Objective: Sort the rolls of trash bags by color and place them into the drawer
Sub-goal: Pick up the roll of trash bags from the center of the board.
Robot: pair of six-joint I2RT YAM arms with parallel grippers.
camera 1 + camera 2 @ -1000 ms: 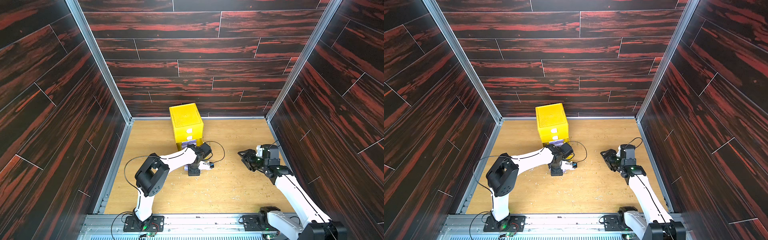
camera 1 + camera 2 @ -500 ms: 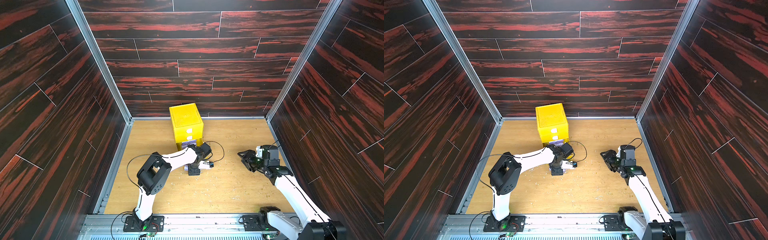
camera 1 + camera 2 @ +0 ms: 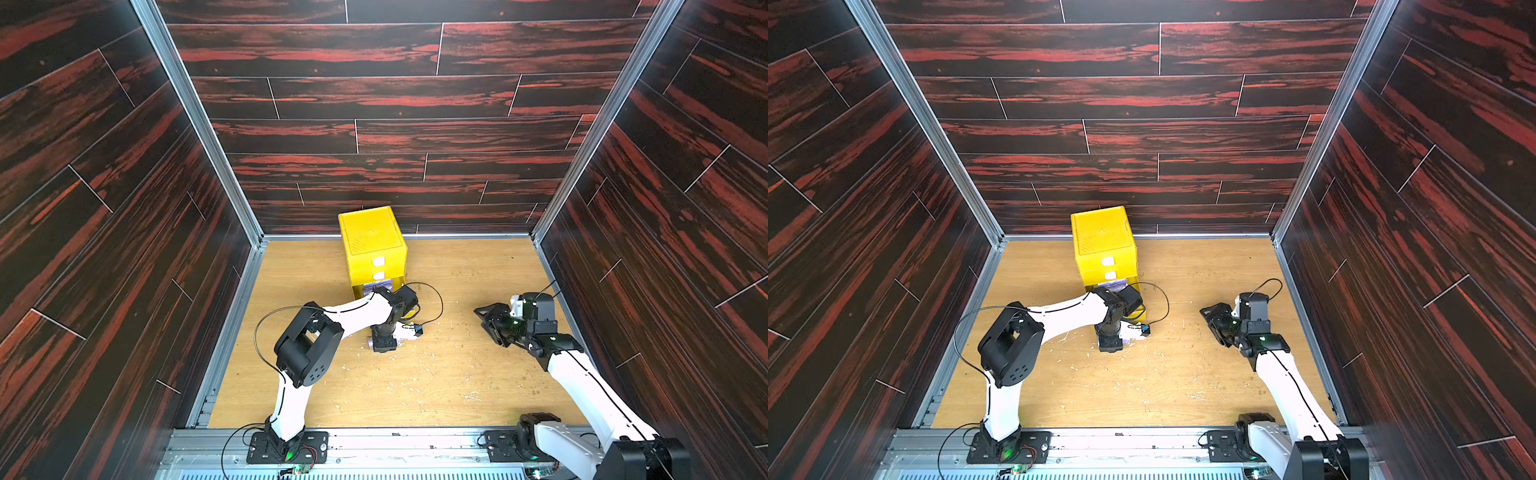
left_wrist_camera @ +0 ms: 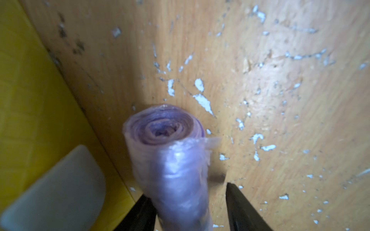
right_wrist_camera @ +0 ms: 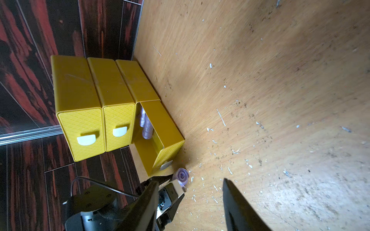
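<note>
Since the lavender roll (image 4: 170,160) lies on the wooden table (image 3: 415,395) just in front of the yellow chest's (image 3: 370,237) pulled-out bottom drawer (image 5: 160,120), the step in hand looks like the pick-up before the drop. In both top views this happens just below the centre of the frame, under the chest.

The left gripper (image 4: 187,191) straddles the roll with its fingers part-open. One finger sits against the roll's side, while the other stands off it with bare table showing between. It has nothing gripped yet. The right gripper (image 3: 488,324) hangs over bare table at the right of the frame, well apart, with its fingers spread and nothing between them.

To do it well, I would centre the roll between the fingers before closing. A one-sided push is likely to roll the cylinder away or against the drawer's front, with its white tab (image 4: 56,190) just beside. The crinkly film will probably give and slip, so a firm grip on the roll's body, not on the loose flap at its edge, seems the safer choice.

After that the lift must clear the drawer's front wall. The roll then belongs beside the other lavender rolls (image 5: 145,124) lying at the back of that drawer. Lowering it inside before letting go should keep it from bouncing out. The two upper drawers are shut.
</note>
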